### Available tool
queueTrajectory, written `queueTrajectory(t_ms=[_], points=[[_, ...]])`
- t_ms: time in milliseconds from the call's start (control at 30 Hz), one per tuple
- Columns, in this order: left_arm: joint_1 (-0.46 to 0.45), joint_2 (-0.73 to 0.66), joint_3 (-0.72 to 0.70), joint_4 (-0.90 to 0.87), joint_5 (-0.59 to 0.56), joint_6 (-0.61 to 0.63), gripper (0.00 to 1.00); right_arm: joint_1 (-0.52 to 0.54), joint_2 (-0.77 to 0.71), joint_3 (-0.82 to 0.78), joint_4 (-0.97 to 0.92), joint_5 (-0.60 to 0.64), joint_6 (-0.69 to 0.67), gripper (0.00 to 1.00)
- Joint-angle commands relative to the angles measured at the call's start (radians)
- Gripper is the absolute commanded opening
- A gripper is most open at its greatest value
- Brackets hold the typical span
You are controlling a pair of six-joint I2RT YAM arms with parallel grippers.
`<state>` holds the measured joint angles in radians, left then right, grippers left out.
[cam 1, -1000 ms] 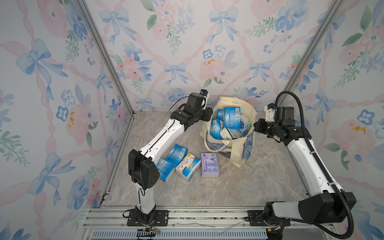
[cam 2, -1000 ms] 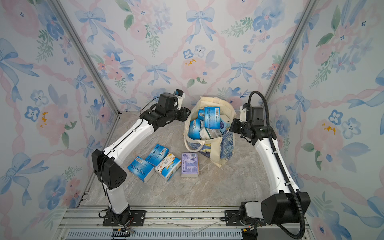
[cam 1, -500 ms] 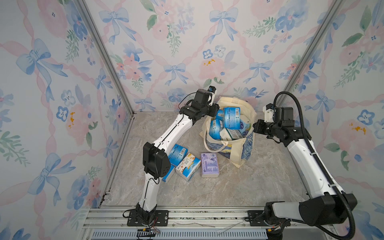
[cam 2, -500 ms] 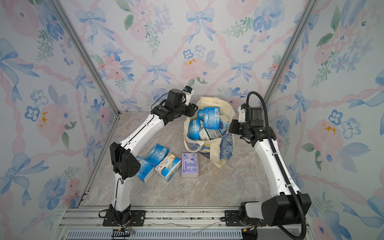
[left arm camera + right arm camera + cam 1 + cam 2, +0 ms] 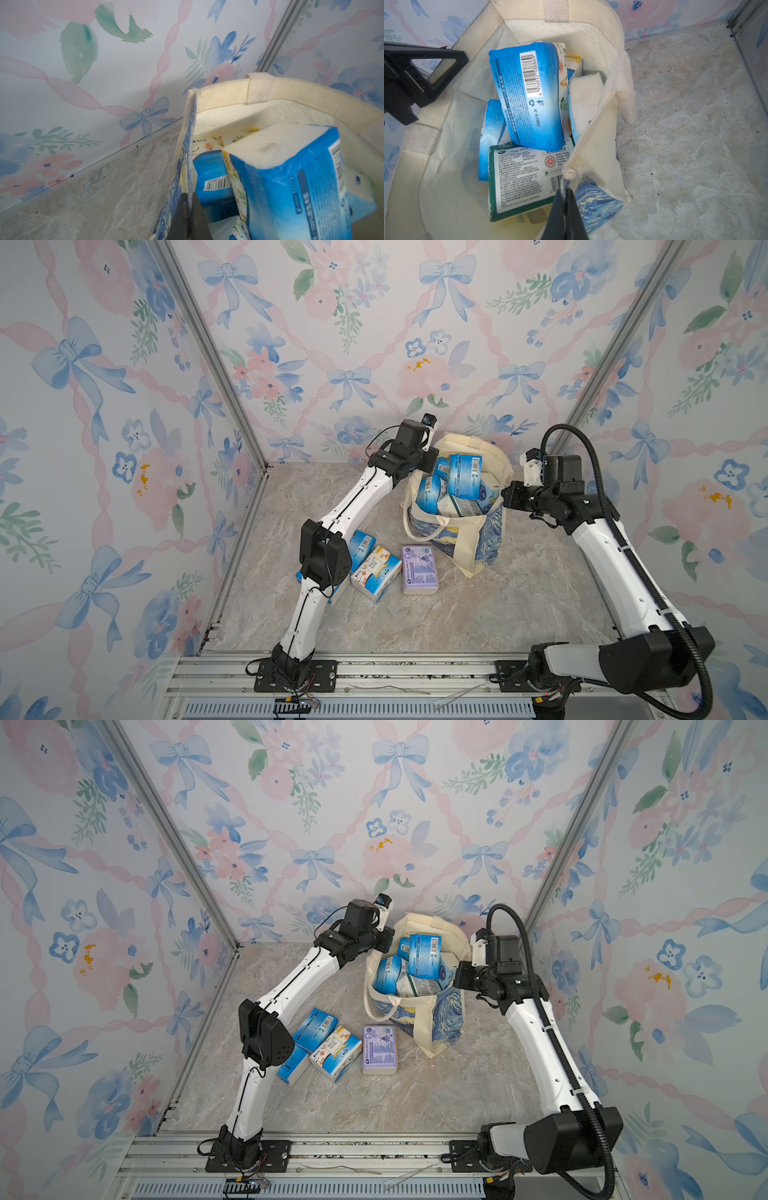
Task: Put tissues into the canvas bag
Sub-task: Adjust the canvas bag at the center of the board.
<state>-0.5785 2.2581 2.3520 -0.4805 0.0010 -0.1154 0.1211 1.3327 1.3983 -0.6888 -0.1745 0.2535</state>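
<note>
The canvas bag [image 5: 461,531] [image 5: 424,1011] stands open at the back of the table, cream with a blue swirl print. Several blue-and-white tissues [image 5: 463,472] [image 5: 424,955] fill it, and a green-white pack [image 5: 521,178] lies under a blue one [image 5: 527,93]. My left gripper [image 5: 190,194] [image 5: 432,462] is shut on the bag's left rim. On the opposite rim my right gripper [image 5: 564,190] [image 5: 505,497] is shut too. On the table in front lie a lilac pack [image 5: 419,569], a cartoon-print pack [image 5: 376,572] and a blue pack [image 5: 360,545].
My left arm's elbow [image 5: 322,551] hangs over the loose packs and hides part of another blue one [image 5: 293,1069]. The bag's rope handle [image 5: 419,526] droops down its front. Floral walls close in the back and both sides of the marble table [image 5: 478,614].
My left gripper has moved right to the bag's rim and shut on it, and its elbow has swung in over the loose packs. The right arm has not moved.
</note>
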Motion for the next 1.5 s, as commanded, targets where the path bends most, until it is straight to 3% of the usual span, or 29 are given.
queueTrajectory(t_ms=[0, 167, 333, 500, 700, 833, 967, 1200, 1467], points=[[0.027, 0.001, -0.007, -0.006, -0.093, -0.035, 0.00, 0.015, 0.007, 0.013, -0.048, 0.023, -0.041, 0.00], [0.035, -0.133, -0.177, 0.000, -0.236, -0.052, 0.00, 0.014, 0.027, 0.029, 0.014, 0.045, -0.084, 0.00], [0.041, -0.354, -0.477, 0.089, -0.300, -0.085, 0.00, 0.012, 0.115, 0.114, 0.070, 0.058, -0.135, 0.00], [0.060, -0.576, -0.770, 0.203, -0.311, -0.145, 0.00, 0.013, 0.223, 0.225, 0.148, 0.057, -0.179, 0.00], [0.091, -0.666, -0.962, 0.323, -0.292, -0.183, 0.00, 0.025, 0.304, 0.277, 0.303, 0.059, -0.204, 0.00], [0.152, -0.624, -1.004, 0.443, -0.229, -0.210, 0.00, 0.037, 0.286, 0.214, 0.411, 0.095, -0.222, 0.00], [0.175, -0.537, -0.912, 0.487, -0.199, -0.213, 0.00, 0.040, 0.244, 0.110, 0.558, 0.105, -0.233, 0.00], [0.175, -0.417, -0.713, 0.470, -0.180, -0.203, 0.00, 0.043, 0.338, 0.219, 0.612, 0.070, -0.234, 0.00], [0.117, -0.512, -0.933, 0.498, -0.163, -0.255, 0.00, 0.038, 0.343, 0.188, 0.523, 0.004, -0.178, 0.01]])
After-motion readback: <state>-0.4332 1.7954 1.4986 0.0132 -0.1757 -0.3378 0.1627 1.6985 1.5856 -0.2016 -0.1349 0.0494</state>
